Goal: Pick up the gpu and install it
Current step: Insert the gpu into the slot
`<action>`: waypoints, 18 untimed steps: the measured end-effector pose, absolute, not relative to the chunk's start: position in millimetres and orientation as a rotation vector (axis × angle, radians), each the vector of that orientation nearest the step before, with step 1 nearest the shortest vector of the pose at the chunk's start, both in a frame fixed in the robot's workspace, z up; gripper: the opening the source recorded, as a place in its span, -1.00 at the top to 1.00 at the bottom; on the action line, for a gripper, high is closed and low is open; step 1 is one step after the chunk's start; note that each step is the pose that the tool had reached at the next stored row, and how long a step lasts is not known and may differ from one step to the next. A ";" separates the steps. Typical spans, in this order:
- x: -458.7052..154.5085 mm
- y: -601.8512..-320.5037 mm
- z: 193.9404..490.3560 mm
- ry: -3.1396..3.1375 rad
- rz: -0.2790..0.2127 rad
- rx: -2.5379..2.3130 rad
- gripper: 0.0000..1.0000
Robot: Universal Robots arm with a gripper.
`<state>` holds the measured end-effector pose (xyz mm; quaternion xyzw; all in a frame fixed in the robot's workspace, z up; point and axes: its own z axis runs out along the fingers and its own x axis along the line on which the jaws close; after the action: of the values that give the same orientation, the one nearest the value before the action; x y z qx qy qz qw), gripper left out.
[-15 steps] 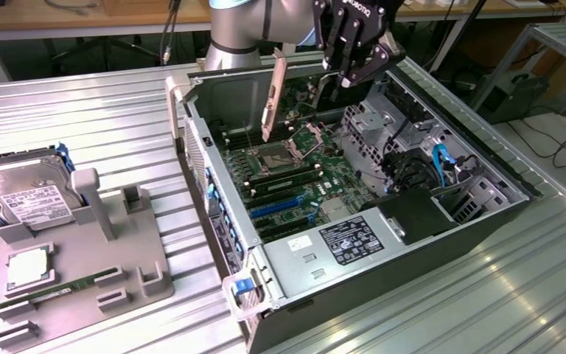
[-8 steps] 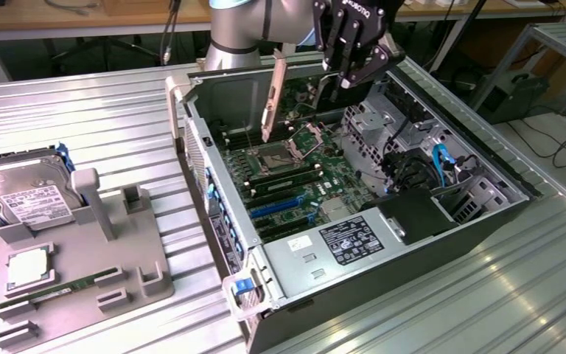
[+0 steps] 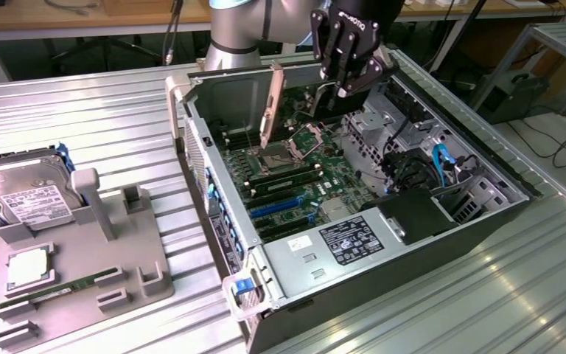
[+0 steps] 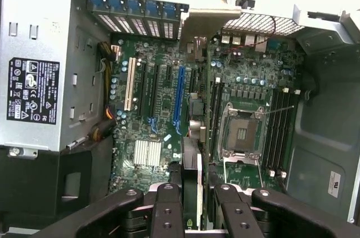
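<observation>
The gripper is clamped on the gpu, held edge-on over the motherboard inside the open computer case on the bench. The gpu touches no slot.

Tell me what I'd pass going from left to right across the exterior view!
hard drive → gpu → gripper holding the gpu → blue cable
</observation>
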<state>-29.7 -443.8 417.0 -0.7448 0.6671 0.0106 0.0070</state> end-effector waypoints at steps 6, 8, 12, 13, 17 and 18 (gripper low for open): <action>-28.7 -442.6 405.1 2.091 0.034 -2.326 0.46; -28.7 -442.5 401.1 2.093 0.034 -2.324 0.46; -28.8 -442.4 394.6 2.136 0.033 -2.285 0.46; -28.8 -442.2 393.2 2.146 0.033 -2.276 0.46; -28.8 -438.4 386.8 2.162 0.033 -2.260 0.46; -28.8 -437.6 385.7 2.165 0.032 -2.256 0.46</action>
<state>-28.8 -437.6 385.7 -0.7215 0.6923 0.0103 0.0072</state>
